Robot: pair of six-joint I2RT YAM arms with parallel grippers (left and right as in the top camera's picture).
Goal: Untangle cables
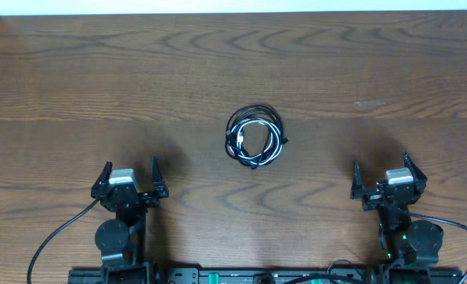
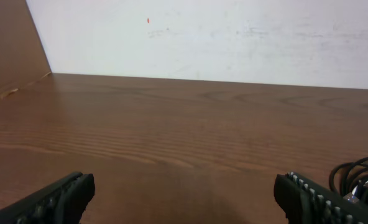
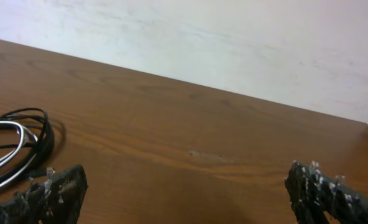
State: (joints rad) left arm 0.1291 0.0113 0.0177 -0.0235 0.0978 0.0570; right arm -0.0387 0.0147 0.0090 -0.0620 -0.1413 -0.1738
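Nothing done yet: cables (image 1: pixel 255 136) lie as one coiled bundle, black w/ white looped inside, on the surface (image 1: pixel 139 71). My left gripper (image 1: pixel 130 166) & right gripper (image 1: pixel 381 162) are spread wide, empty, well apart from cables, one each side. All untangling left.

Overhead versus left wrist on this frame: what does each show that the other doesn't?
Only overhead: the whole coil of cables, untouched, and the right end effector, open. Only left wrist: a small red mark on the white wall. Both: the left end effector, open and empty, and the wooden table; the wrist view catches just an edge of the cables at lower right.
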